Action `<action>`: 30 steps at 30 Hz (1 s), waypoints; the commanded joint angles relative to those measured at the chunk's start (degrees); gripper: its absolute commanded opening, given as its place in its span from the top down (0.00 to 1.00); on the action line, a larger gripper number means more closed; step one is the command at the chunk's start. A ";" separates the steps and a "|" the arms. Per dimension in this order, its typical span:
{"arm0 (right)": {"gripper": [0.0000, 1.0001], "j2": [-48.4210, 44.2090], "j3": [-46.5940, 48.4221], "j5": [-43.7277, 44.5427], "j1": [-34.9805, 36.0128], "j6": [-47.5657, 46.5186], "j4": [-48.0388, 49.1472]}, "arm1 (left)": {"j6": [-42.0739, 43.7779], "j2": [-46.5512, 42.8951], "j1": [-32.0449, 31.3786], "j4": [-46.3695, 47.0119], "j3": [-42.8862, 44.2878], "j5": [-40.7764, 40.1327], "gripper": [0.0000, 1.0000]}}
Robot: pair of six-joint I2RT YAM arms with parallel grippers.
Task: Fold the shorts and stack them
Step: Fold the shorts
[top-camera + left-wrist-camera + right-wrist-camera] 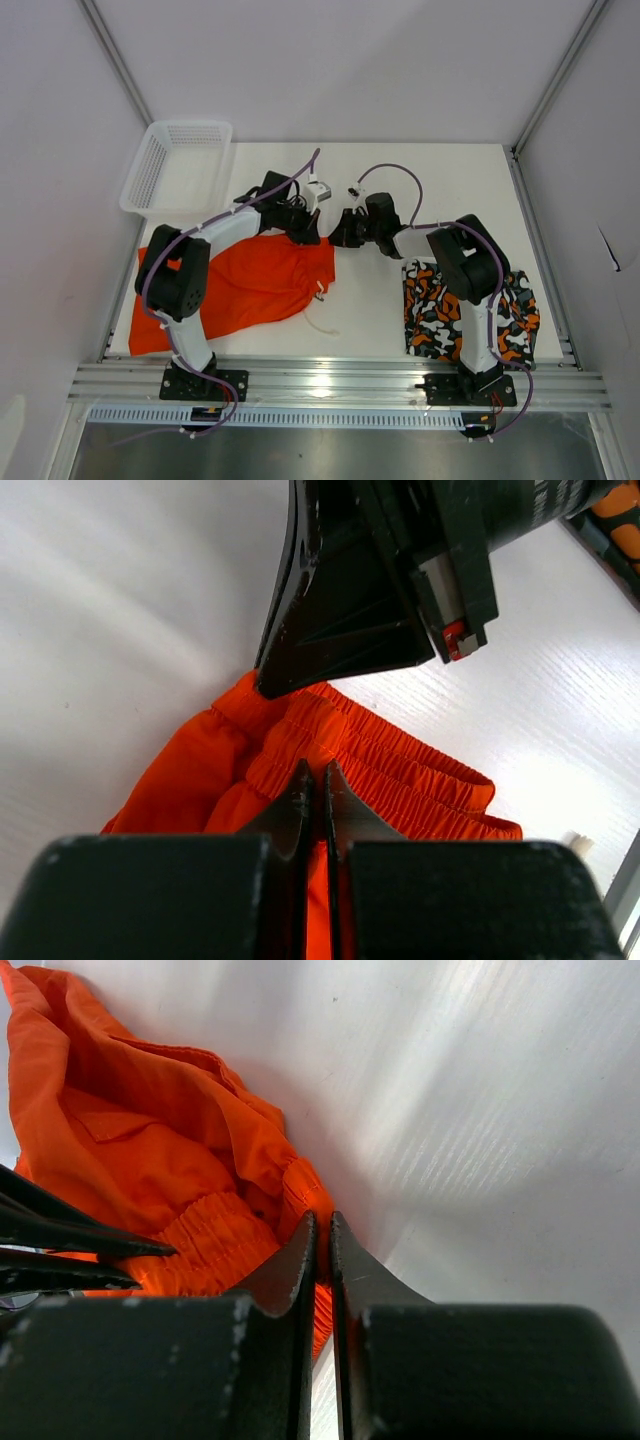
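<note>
The plain orange shorts [240, 285] lie spread on the left half of the table, their white drawstring [320, 325] trailing off the right edge. My left gripper [312, 236] is shut on the elastic waistband [400, 770] at the shorts' upper right corner. My right gripper [338, 238] sits right beside it, shut on the end of the same waistband [305, 1185]. In the left wrist view, one of the right gripper's fingers [340, 620] fills the top of the frame. The patterned shorts [470, 320] lie folded at the near right, partly under the right arm.
A white mesh basket [150, 170] stands at the back left, overhanging the table's [450, 190] corner. An aluminium rail [340, 382] runs along the near edge. White walls close in both sides.
</note>
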 commanded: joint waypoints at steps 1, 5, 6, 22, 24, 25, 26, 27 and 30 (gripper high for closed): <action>1.00 -3.08 1.36 0.34 0.78 0.41 3.47 | 1.29 -0.01 -0.78 -0.86 3.39 3.77 1.00; 1.00 -3.34 1.36 -0.62 1.40 0.67 4.61 | 0.41 1.92 -0.95 -1.38 5.06 0.88 1.00; 0.99 -3.34 1.27 -1.15 1.40 0.76 4.88 | 0.33 2.36 -0.95 -1.30 5.58 0.17 1.00; 0.18 -7.46 -7.34 1.49 -3.43 7.34 12.33 | -4.60 10.98 -0.69 -0.94 11.30 -11.43 0.87; 0.18 -8.17 -7.96 1.66 -3.61 7.52 12.35 | -4.77 10.98 -0.60 -0.86 11.48 -11.61 0.83; 0.18 -8.52 -8.92 1.75 -3.44 7.52 12.96 | -4.95 10.89 -0.60 -0.68 11.39 -11.70 0.82; 0.17 -9.14 -9.45 1.75 -3.35 7.44 13.40 | -4.95 10.98 -0.60 -0.68 11.48 -11.70 0.80; 0.17 -9.49 -9.89 1.66 -3.09 7.26 13.58 | -5.04 10.98 -0.60 -0.68 11.91 -12.05 0.73; 0.12 -11.42 -10.42 2.54 -1.08 5.07 11.13 | -6.00 10.54 -0.43 -0.60 11.83 -12.22 0.54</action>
